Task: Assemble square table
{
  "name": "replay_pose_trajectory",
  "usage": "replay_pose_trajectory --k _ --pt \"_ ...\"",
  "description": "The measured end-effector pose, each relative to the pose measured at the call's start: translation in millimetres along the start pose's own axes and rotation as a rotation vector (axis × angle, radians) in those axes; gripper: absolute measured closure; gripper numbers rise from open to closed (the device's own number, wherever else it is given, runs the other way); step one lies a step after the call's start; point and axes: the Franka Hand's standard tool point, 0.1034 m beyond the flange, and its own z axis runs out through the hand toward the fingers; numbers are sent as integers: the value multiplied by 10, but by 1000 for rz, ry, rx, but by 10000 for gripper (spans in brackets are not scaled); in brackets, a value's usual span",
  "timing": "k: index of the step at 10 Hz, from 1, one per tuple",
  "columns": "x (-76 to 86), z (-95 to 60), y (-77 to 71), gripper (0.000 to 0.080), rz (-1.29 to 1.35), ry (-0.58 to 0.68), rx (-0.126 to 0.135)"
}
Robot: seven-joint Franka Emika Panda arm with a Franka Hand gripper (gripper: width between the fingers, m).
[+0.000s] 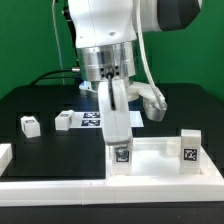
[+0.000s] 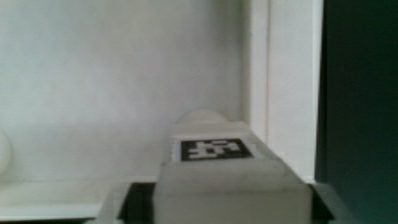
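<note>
Square white plastic tabletop with a raised rim, lying flat on the black counter directly beneath the jaws. The jaws are closed on a white block-shaped held leg, pinching its upper part from two sides. The held leg hangs upright. Its lower end carries a black-and-white square tag facing the exterior camera and reaches down to the tabletop inside the rim. Whether it touches the surface cannot be told.

In the wrist view a different tag shows on another face of the held leg, which runs straight out from between the jaws. Plain white tabletop surface lies past it, and the raised rim runs just beside it, with dark counter on the rim's far side.

A second leg, also a tagged white block, stands upright on the tabletop, apart from the jaws toward the exterior view's right. One loose leg and another loose leg rest on the counter, well apart from the jaws toward the exterior view's left. The flat white marker board lies behind the jaws, partly hidden by them. A long white border rail runs along the near side of the tabletop.
</note>
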Motion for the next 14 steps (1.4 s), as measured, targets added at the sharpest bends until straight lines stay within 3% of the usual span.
replay_pose_trajectory --k 3,5,8,10,12,14 --pt "-75 2 -31 190 -457 16 4" --pt "-56 8 -27 157 -592 17 2" --pt "-1 10 -15 151 -1046 74 -1" --pt "47 10 19 151 -1380 92 -20" --pt "56 -6 0 151 -1352 106 -10" --pt "58 -2 4 414 -1309 105 -9"
